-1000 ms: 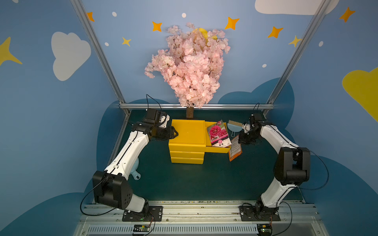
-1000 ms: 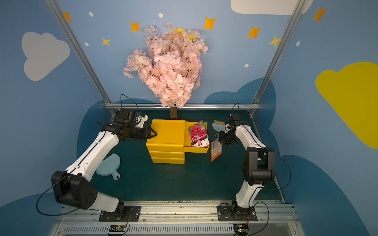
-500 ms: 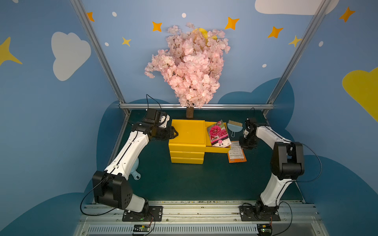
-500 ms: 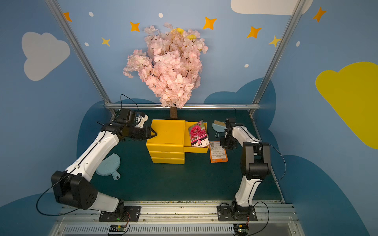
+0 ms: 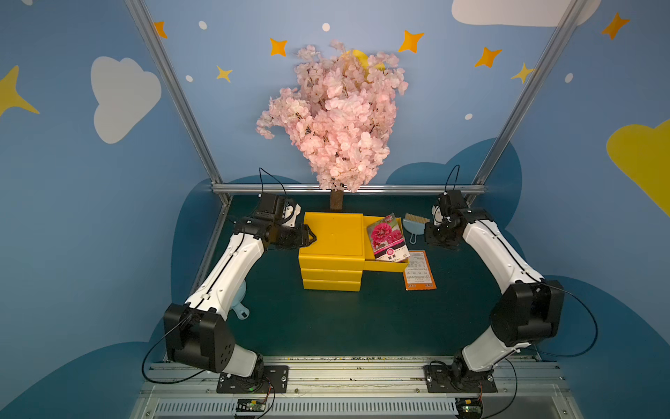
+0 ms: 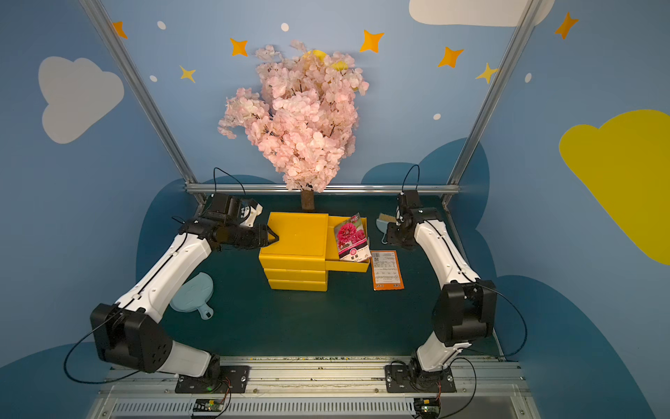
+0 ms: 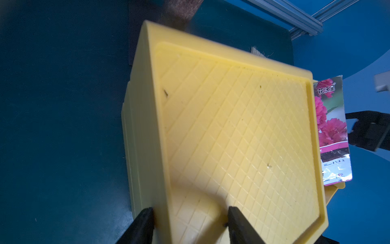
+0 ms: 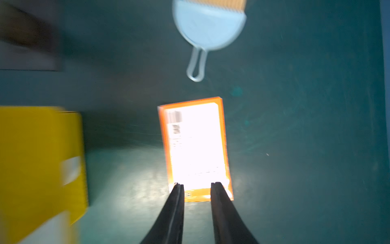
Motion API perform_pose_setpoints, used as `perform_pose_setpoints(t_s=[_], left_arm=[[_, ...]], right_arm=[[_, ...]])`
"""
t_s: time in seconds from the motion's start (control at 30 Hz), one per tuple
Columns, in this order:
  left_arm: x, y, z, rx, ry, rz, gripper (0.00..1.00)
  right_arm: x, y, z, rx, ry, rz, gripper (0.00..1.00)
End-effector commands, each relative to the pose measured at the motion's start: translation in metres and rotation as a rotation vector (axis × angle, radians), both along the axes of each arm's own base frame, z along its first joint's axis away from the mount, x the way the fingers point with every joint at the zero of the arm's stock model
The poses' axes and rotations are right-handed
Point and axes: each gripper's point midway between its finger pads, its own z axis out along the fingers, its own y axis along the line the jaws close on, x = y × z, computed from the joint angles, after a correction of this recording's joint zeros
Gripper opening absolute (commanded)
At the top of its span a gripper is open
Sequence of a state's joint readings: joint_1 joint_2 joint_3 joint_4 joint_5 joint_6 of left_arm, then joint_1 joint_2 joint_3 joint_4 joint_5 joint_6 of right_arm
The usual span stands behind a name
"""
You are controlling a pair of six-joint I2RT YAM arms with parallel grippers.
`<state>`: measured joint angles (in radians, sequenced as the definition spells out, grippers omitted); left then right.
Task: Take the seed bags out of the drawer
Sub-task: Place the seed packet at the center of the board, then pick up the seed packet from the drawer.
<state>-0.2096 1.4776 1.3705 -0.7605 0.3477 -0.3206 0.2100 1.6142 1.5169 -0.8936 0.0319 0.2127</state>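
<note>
**Q:** What stands on the dark green worktop (image 5: pixel 326 319)?

**A:** A yellow plastic drawer cabinet (image 5: pixel 331 235), three drawers high, sits midway along the back edge. Its top drawer (image 5: pixel 384 266) is pulled out toward the right edge. A pink artificial blossom tree (image 5: pixel 337 116) rises behind it at the back edge.

**Q:** Where are the seed bags?

**A:** Two are visible. A glossy seed bag printed with magenta flowers (image 5: pixel 387 237) leans tilted inside the open top drawer, picture side up. An orange-bordered seed bag (image 5: pixel 418 270) with a white text panel lies flat on the worktop. It is outside the drawer, just beside its outer end, on the side toward the right edge.

**Q:** What is the left gripper doing?

**A:** The left gripper (image 7: pixel 191 211) is clamped on the cabinet's left top rim. In the left wrist view its black fingers (image 7: pixel 145 221) straddle that rim. One is against the outer wall and the other is on the gridded top.

**Q:** And the right gripper?

**A:** The right gripper (image 8: pixel 197 186) has its jaws parted and holds nothing. In both top views it hangs near the back right corner, apart from the orange-bordered seed bag. The right wrist view is blurred, but it shows that bag lying flat beyond the fingertips.

**Q:** Is there anything else?

**A:** A pale blue brush with tan bristles (image 5: pixel 413 223) lies near the back edge, between the drawer and the right gripper. A pale blue plastic dustpan (image 6: pixel 192 290) lies near the left edge, beside the left arm.
</note>
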Motion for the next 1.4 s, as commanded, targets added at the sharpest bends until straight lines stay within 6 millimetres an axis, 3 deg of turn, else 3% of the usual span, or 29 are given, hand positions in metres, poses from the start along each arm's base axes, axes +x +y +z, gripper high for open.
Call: perform_pose_setpoints(t_s=[0.0, 0.17, 0.33, 0.53, 1.17, 1.23, 1.37], left_arm=[[-0.018, 0.0, -0.032, 0.039, 0.114, -0.021, 0.57], [-0.021, 0.002, -0.033, 0.042, 0.116, -0.012, 0.57], [-0.022, 0.003, -0.033, 0.041, 0.116, -0.005, 0.57], [-0.023, 0.003, -0.032, 0.04, 0.115, -0.002, 0.57], [-0.024, 0.004, -0.033, 0.043, 0.118, -0.003, 0.57], [-0.024, 0.004, -0.033, 0.045, 0.115, -0.004, 0.57], [-0.024, 0.004, -0.032, 0.043, 0.116, -0.004, 0.57]], right_arm=[[-0.016, 0.027, 0.036, 0.065, -0.043, 0.076, 0.29], [-0.022, 0.056, 0.071, 0.177, -0.14, 0.142, 0.29], [-0.027, 0.08, 0.081, 0.235, -0.179, 0.215, 0.31], [-0.027, 0.1, 0.073, 0.27, -0.139, 0.273, 0.31], [-0.016, 0.112, 0.051, 0.236, -0.085, 0.294, 0.31], [-0.016, 0.113, 0.049, 0.236, -0.078, 0.296, 0.29], [-0.016, 0.115, 0.05, 0.244, -0.076, 0.293, 0.13]])
